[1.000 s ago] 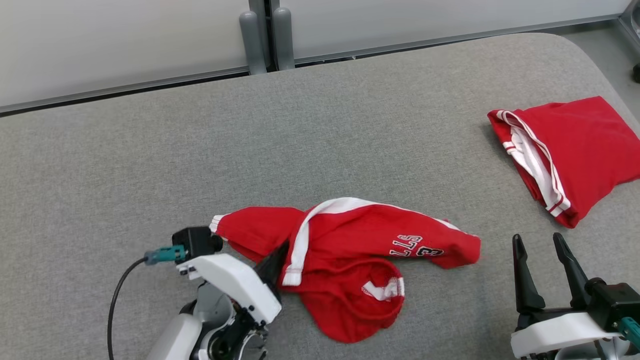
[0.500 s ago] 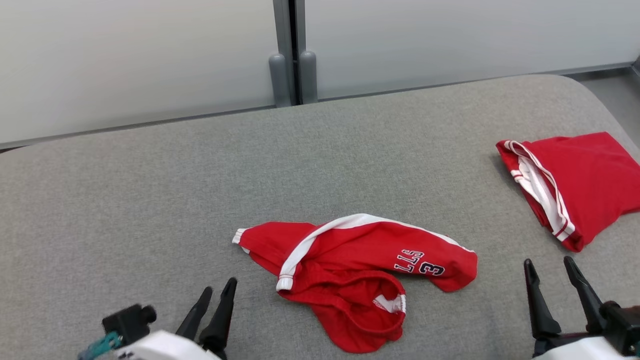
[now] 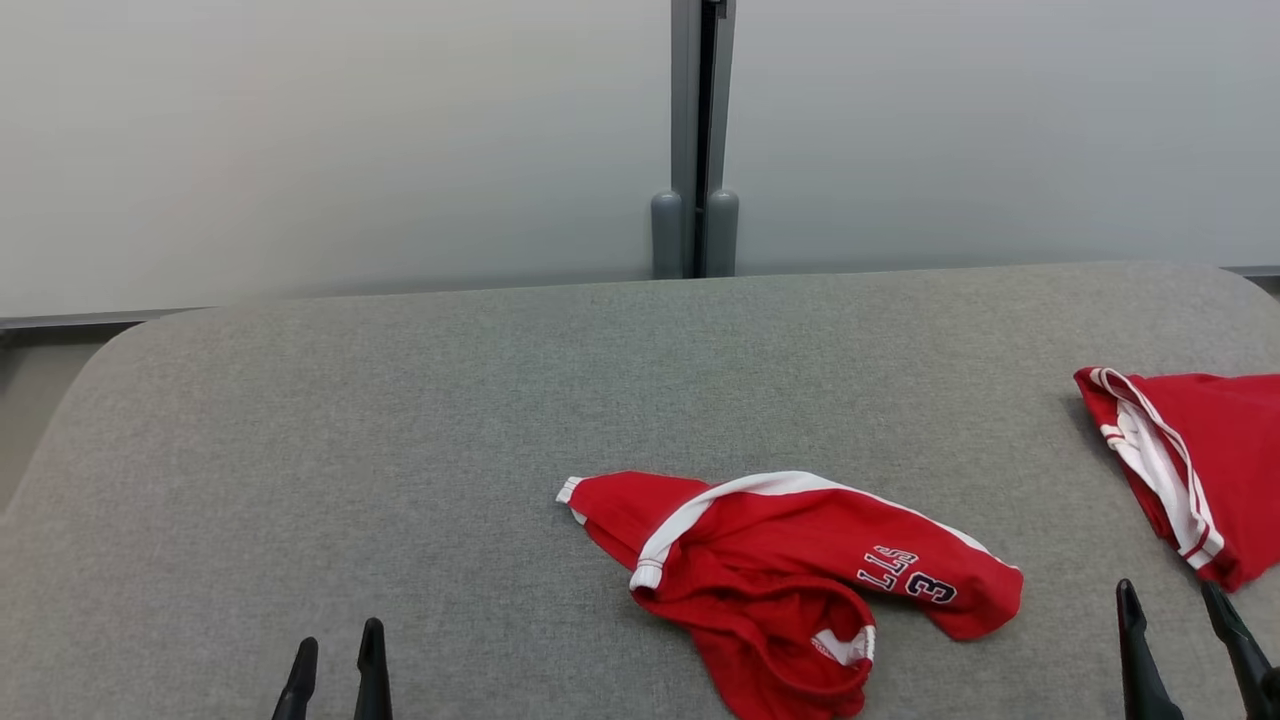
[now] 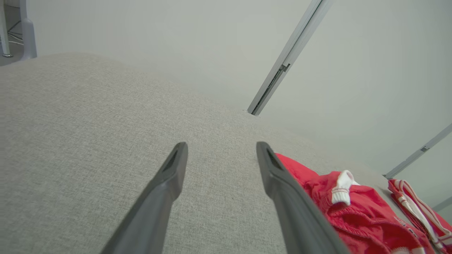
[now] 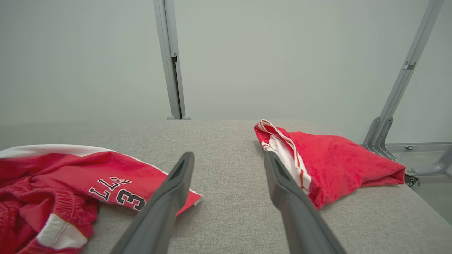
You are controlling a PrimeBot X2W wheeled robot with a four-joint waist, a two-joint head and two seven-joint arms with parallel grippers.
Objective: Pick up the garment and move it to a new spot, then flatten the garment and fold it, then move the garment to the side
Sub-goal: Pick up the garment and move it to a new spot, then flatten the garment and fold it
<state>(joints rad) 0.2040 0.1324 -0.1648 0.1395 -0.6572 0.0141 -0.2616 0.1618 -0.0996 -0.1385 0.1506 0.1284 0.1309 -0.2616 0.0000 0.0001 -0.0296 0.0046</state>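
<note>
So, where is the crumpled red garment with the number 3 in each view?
Head view: crumpled garment, bottom, right of centre.
Left wrist view: lower right corner.
Right wrist view: lower left corner.
Shared landmark: the folded red garment, to its right in every view.

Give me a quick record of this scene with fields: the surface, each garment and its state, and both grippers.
surface: gray fabric-covered table
centre garment: red shorts, crumpled, white side stripe, number 3 printed, lying loose
right-edge garment: folded red garment, white striped trim, apart from the shorts
left gripper: open, empty, left of the shorts, not touching
right gripper: open, empty, pointing at the gap between the two garments
task stage: shorts not yet flattened or folded
</note>
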